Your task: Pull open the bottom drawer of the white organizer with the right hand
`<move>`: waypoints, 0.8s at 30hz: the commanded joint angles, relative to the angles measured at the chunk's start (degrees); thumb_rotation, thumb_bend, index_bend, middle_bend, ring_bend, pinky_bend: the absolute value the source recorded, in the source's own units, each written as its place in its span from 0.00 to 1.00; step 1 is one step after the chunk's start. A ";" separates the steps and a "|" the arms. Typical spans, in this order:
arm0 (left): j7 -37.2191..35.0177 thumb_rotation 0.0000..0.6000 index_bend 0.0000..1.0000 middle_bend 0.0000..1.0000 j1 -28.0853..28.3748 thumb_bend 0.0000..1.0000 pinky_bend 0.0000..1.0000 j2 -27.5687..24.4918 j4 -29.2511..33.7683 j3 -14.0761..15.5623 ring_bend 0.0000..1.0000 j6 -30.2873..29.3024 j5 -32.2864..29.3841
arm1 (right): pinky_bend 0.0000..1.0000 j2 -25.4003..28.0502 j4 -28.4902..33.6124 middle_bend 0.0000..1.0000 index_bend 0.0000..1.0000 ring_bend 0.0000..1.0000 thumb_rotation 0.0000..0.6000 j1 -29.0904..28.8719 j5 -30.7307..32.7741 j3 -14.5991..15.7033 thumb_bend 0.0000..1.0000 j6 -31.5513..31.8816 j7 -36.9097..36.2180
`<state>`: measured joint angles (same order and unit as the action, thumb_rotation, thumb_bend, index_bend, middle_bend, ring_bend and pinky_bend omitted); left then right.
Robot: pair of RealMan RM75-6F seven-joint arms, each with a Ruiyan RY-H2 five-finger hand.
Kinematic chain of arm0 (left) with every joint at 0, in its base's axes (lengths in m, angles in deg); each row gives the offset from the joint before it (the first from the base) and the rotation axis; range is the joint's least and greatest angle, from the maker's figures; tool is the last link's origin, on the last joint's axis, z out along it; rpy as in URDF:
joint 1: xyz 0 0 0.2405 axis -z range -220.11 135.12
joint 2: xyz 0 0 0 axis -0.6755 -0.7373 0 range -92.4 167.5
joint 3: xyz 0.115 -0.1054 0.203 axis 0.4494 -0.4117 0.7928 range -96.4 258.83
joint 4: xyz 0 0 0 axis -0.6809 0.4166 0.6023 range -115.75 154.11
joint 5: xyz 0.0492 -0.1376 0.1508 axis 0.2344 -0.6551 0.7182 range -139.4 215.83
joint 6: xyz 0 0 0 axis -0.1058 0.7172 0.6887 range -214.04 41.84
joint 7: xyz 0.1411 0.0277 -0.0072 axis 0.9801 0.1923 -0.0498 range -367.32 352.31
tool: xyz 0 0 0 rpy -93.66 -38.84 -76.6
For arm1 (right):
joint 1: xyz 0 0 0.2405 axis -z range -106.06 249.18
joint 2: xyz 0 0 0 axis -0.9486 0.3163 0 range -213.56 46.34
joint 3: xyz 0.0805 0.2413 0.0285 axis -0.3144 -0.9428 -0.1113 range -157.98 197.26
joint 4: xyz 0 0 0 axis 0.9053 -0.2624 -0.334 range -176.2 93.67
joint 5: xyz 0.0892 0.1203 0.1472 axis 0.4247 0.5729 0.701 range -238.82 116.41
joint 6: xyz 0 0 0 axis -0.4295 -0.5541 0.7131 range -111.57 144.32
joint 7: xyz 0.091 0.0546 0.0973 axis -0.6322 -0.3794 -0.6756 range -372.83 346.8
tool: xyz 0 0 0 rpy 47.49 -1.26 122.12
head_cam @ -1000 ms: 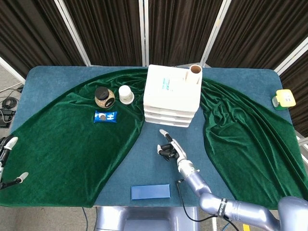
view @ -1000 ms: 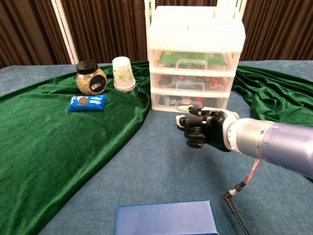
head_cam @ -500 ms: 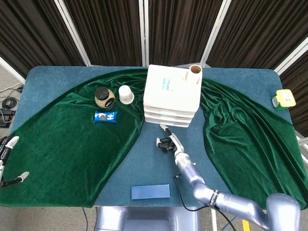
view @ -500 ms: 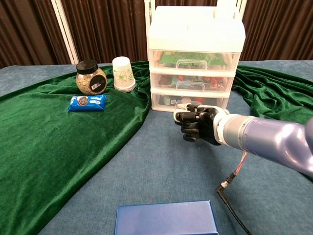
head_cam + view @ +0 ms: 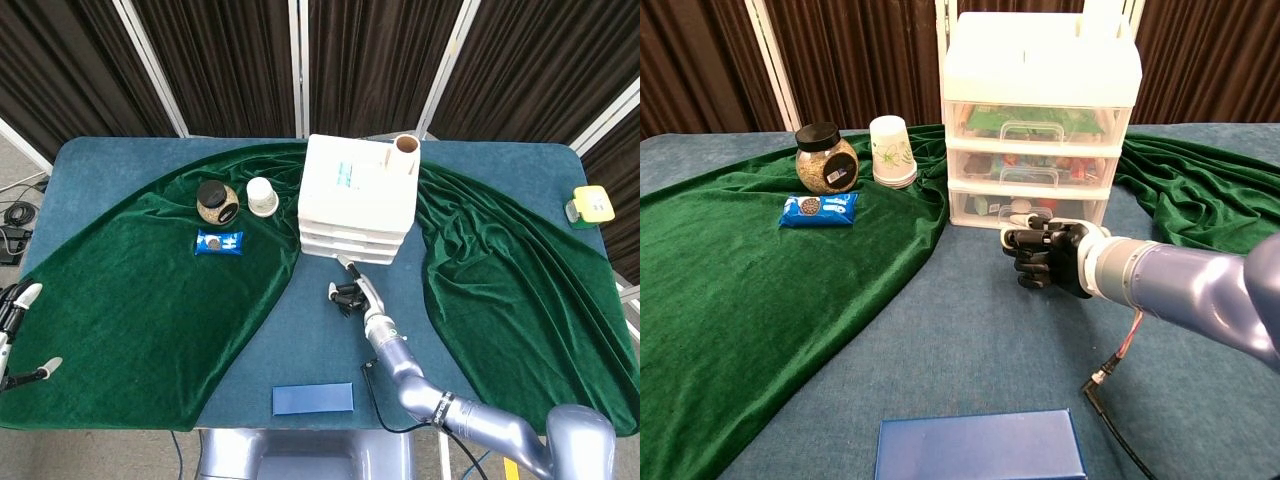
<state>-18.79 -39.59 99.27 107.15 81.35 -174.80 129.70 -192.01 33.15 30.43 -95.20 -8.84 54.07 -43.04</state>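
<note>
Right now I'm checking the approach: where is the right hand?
In the chest view, the right hand hovers just in front of the white organizer's bottom drawer, over the bare blue table, right of the green cloth.

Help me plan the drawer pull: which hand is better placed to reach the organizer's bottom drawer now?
Right. The right hand is just in front of the bottom drawer of the white organizer, while the left hand sits at the table's far left edge.

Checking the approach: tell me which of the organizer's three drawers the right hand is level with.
The bottom drawer of the white organizer: the right hand sits in front of its handle, while the middle and top drawers lie clear above it.
</note>
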 commanded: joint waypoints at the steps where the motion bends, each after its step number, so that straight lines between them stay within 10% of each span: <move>1: -0.07 1.00 0.00 0.00 0.01 0.11 0.00 -0.02 0.00 0.02 0.00 0.00 0.01 | 0.90 -0.41 -0.75 0.90 0.05 0.96 1.00 0.00 -0.07 -0.48 0.54 -0.29 -0.21; 24: -0.14 1.00 0.00 0.00 0.80 0.11 0.00 0.22 -0.39 0.06 0.00 1.79 -0.82 | 0.90 -1.85 -6.16 0.90 0.25 0.96 1.00 -0.59 0.46 -3.67 0.56 -6.28 -2.25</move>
<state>-18.93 -38.79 99.49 106.76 81.41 -173.01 128.89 -193.91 27.09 29.81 -94.79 -12.38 48.01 -45.14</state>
